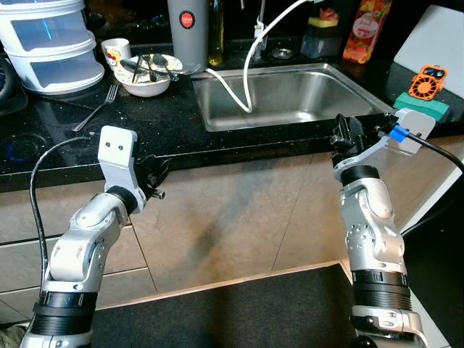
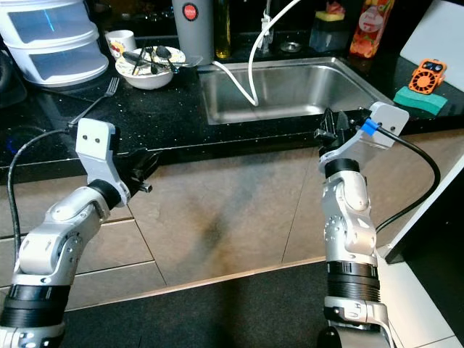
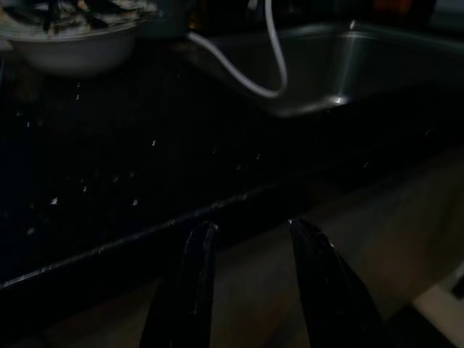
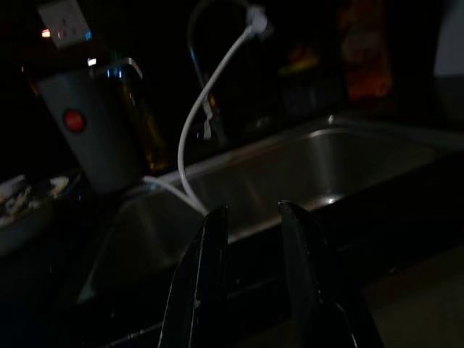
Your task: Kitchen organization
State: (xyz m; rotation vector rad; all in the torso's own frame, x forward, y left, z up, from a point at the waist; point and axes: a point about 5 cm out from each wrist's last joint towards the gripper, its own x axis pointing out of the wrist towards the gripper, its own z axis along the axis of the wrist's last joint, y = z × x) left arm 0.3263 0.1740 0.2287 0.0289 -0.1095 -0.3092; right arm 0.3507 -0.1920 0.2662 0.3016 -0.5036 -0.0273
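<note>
- Left claw, fingers spread and empty, hangs at the black desk's front edge; the white bowl sits well behind it.
- The bowl holds dark utensils.
- Right claw, also spread, is at the sink's front rim; a white hose dips into the sink.

Black speckled countertop with inset stainless sink. Toward its back edge: white bowl holding utensils, mug, grey canister. A fork lies near the bowl; green sponge at the right end.
</note>
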